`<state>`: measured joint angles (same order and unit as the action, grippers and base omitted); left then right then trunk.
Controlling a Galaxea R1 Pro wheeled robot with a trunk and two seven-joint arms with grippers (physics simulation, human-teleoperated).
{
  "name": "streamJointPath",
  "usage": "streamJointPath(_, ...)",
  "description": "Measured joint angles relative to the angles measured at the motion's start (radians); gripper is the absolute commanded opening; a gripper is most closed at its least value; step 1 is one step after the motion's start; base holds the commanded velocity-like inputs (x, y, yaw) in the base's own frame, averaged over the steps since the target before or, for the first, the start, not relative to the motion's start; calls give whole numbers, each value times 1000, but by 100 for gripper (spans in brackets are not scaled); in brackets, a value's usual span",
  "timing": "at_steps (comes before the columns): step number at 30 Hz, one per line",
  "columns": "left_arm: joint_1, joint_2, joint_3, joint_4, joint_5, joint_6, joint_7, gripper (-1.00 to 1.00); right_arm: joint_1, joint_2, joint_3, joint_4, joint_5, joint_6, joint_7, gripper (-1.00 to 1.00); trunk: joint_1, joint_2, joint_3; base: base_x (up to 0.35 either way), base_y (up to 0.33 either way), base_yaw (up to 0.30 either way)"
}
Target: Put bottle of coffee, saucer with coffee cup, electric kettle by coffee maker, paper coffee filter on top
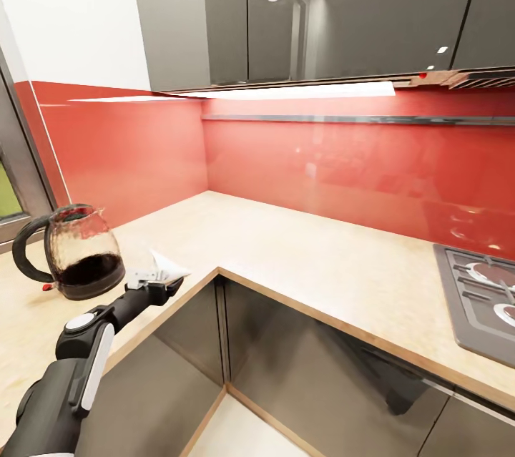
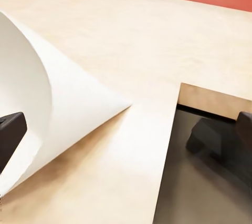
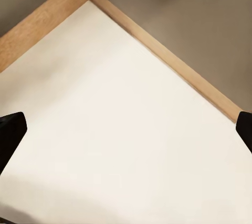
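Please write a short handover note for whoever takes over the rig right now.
Left gripper: fingers wide apart around the white paper coffee filter, which lies on the countertop; grip unclear.
Right gripper: open, empty, pointing at the floor.
Electric kettle stands on the countertop beside the left gripper.
Done: coffee maker in place.
Left: filter onto the coffee maker; then bottle, saucer, cup, kettle.

bright, even render; under-cabinet light strip [image 1: 300, 91] glares; ceiling spots mirror on glossy cabinets [image 1: 372, 6]; soft shadows
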<state>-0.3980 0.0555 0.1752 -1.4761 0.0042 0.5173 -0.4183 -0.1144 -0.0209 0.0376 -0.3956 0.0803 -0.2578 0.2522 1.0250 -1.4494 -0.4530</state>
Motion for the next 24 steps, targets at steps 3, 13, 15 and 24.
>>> streamJointPath(3,0,0,3,-2,1,-1,0,100,0,0,0,0,0,0,0,100,0,0,0,5,0,0)
streamJointPath(13,0,0,6,-5,1,-1,0,100,0,0,0,0,0,0,0,100,0,0,0,52,15,0)
streamJointPath(15,0,0,6,-5,1,-1,0,100,0,0,0,0,0,0,0,100,0,0,0,10,4,0)
streamJointPath(24,0,0,7,-5,1,-1,0,100,0,0,0,0,0,0,0,100,0,0,0,37,1,0)
